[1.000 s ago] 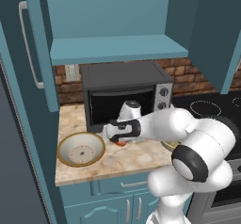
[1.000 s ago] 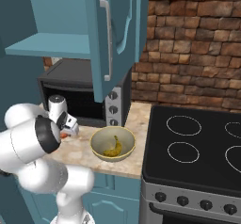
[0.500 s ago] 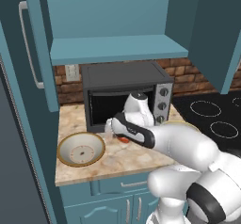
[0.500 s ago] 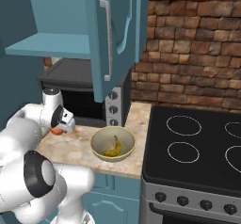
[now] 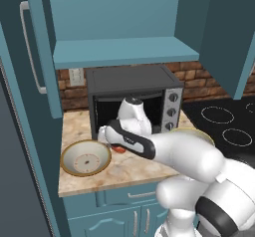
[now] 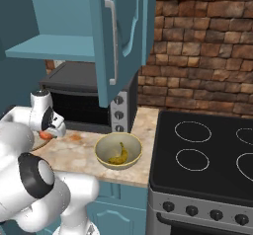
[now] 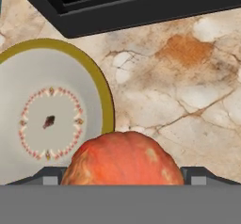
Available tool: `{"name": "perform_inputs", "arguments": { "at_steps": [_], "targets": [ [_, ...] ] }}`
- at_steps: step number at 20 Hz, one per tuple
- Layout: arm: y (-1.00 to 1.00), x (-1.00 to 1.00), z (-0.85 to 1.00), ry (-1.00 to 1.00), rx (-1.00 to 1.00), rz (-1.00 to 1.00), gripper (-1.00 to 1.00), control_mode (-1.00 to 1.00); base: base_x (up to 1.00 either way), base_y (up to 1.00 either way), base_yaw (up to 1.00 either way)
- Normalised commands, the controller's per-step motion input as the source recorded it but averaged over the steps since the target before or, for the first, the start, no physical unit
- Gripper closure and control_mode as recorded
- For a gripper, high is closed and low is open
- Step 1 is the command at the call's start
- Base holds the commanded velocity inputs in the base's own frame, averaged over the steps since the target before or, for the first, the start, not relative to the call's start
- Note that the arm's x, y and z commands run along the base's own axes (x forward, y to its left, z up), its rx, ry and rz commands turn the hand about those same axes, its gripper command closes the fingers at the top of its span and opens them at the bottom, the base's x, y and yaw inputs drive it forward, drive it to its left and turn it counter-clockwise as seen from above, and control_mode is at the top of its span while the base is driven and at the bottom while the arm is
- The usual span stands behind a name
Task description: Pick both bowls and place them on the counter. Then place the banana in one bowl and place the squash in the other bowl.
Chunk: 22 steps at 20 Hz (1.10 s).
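**Squash between the fingers, shallow bowl just beside**

The gripper (image 7: 123, 183) hung over the counter (image 7: 188, 100) with its jaws spread wide, one dark fingertip (image 7: 47, 176) on each side of the squash (image 7: 122, 159). The red-orange fruit sat right between the tips and filled the gap, but whether the pads actually pressed on it could not be told. In the left base view the gripper (image 5: 110, 140) was at the end of the white arm, low over the stone, with the squash (image 5: 118, 149) showing as a small red patch just beneath it. From the right base view the squash (image 6: 45, 136) peeked out beside the hand, close to the counter (image 6: 79, 152).

Immediately to one side of the gripper in the hand view lay the wide shallow bowl (image 7: 28, 96), whitish inside with a brown rim; its rim curved close to the fruit. In the left base view this shallow bowl (image 5: 85, 157) rested on the counter (image 5: 124, 169) just beside the gripper, toward the cabinet end.

Ahead of the gripper stood the black oven (image 5: 132, 99), its dark lower edge (image 7: 141, 11) running across the top of the hand view.

Well apart from the gripper, toward the stovetop (image 6: 207, 152), the deeper bowl (image 6: 118, 151) stood on the counter with the banana (image 6: 118, 156) lying inside it.
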Motion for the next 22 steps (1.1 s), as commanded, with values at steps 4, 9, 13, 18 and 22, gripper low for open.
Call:
{"name": "perform_inputs", "arguments": {
  "at_steps": [4, 9, 13, 18, 22],
  "targets": [
    [0.71, 0.07, -0.03, 0.00, 0.00, 0.05, 1.00, -1.00, 0.00, 0.00, 0.00],
    [0.67, 0.21, -0.17, 0.05, 0.00, 0.06, 1.00, -1.00, 0.00, 0.00, 0.00],
    [0.39, 0.31, -0.38, 0.24, 0.00, 0.05, 1.00, -1.00, 0.00, 0.00, 0.00],
    [0.35, 0.12, -0.16, 0.14, -0.06, 0.01, 1.00, -1.00, 0.00, 0.00, 0.00],
    [0.17, 0.05, -0.09, 0.09, -0.14, 0.00, 1.00, -1.00, 0.00, 0.00, 0.00]
  ]
}}
